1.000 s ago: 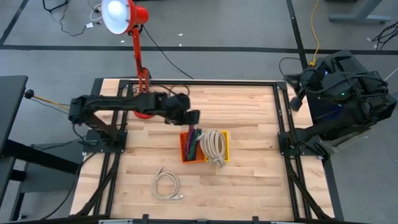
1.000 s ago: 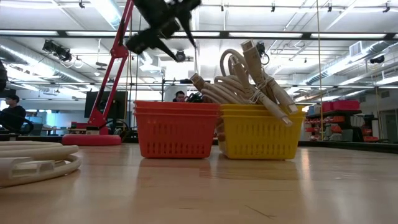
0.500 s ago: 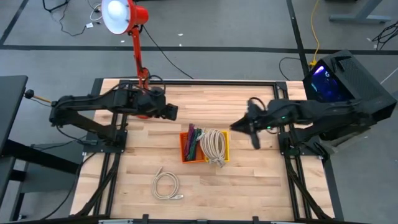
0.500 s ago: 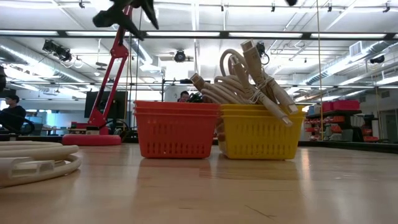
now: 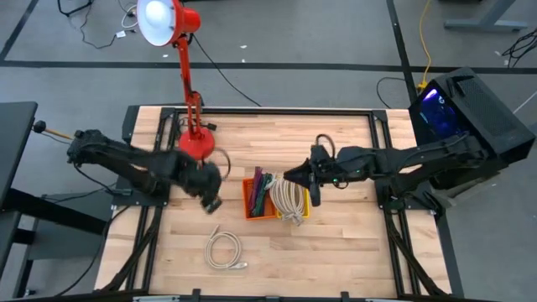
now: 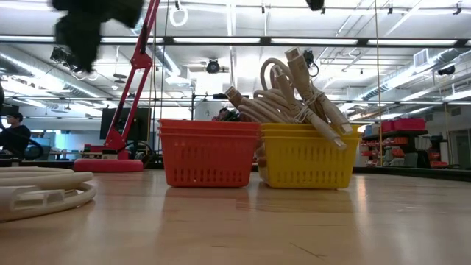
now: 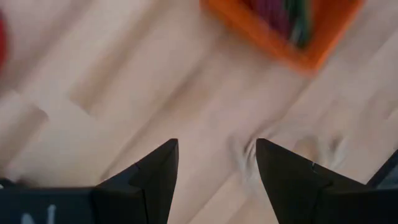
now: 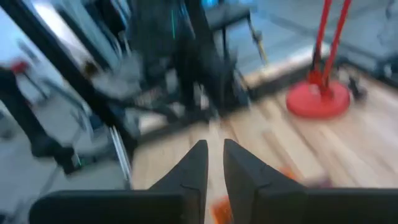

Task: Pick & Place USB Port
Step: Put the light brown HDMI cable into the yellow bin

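Orange and yellow baskets (image 5: 259, 196) (image 5: 293, 198) sat touching mid-table; we saw white cables (image 6: 291, 92) heaped in the yellow one and another coil (image 5: 225, 250) loose on the wood. Our left gripper (image 5: 211, 201) hovered half open and empty beside the orange basket, while our right gripper (image 5: 291, 177), nearly closed, held nothing above the yellow one.

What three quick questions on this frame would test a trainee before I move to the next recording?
1. True or false: the yellow basket stands empty.
2. Which gripper hangs nearer the loose white cable coil on the table: left or right?
3. Multiple choice: the left gripper is A) shut on a cable, B) open and empty, C) inside the orange basket.

Key: 1 false, it holds coiled cable. 2 left, while the right gripper is over the baskets. 3 B.
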Robot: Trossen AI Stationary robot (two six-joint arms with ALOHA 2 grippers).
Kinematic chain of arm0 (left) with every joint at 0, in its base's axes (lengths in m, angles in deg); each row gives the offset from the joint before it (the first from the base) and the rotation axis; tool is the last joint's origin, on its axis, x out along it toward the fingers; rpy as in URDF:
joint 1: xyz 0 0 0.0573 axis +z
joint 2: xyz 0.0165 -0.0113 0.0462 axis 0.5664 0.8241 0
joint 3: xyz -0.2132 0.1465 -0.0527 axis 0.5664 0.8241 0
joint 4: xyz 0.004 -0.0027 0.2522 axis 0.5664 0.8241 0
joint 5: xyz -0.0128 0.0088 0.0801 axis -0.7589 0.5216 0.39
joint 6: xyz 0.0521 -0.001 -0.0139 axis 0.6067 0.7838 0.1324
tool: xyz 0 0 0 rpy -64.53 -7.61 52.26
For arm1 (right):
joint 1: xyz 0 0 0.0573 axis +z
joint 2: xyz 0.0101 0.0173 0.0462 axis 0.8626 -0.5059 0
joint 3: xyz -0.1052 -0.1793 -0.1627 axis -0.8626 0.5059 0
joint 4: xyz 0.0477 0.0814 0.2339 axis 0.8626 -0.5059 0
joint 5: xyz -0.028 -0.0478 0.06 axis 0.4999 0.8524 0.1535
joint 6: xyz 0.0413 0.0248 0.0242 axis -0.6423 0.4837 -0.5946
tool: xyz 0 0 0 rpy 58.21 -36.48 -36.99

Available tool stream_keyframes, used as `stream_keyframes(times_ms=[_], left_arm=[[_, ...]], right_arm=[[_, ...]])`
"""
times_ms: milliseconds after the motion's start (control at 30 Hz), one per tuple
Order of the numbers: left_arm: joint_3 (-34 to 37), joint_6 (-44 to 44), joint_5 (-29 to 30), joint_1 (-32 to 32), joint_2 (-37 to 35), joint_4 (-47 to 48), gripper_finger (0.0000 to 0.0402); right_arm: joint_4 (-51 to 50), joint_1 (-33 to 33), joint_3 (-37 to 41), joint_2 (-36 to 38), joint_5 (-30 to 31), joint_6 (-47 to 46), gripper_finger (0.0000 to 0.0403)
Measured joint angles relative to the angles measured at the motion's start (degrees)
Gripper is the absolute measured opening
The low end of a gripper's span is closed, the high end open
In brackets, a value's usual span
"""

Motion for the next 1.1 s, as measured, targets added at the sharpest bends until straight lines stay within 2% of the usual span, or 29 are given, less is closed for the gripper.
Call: stream_keyframes(times_ms=[67,167,300,500,733,867,1100], left_arm=[[4.6,0.38,-1.72,-4.28,-0.23,-3.7,0.022],[11.4,0.77,-5.2,-9.99,-0.16,-15.03,0.022],[17.42,-1.39,-7.39,-15.16,-0.17,-25.2,0.022],[23.19,-15.16,-9.48,-21.11,-0.18,-31.8,0.022],[29.93,-35.1,-11.32,-22.41,2.76,-48.83,0.022],[29.42,-37.37,-17.46,-22.43,7.74,-51.35,0.022],[26.74,-37.08,-16.18,-21.52,15.63,-51.1,0.022]], right_arm=[[4.04,0.02,-0.04,0.49,1.23,-0.08,0.0049],[8.97,0.0,-0.15,1.66,3.47,0.02,0.0049],[9.78,-0.01,-0.15,3.29,4.41,0.05,0.0049],[9.03,0.0,-0.15,4.98,4.01,1.74,0.0049],[8.84,0.0,-0.15,5.15,4.01,5.46,0.0049],[8.6,0.0,-0.15,5.37,1.54,6.75,0.0049],[7.39,0.0,-0.15,7.07,0.56,7.38,0.0049]])
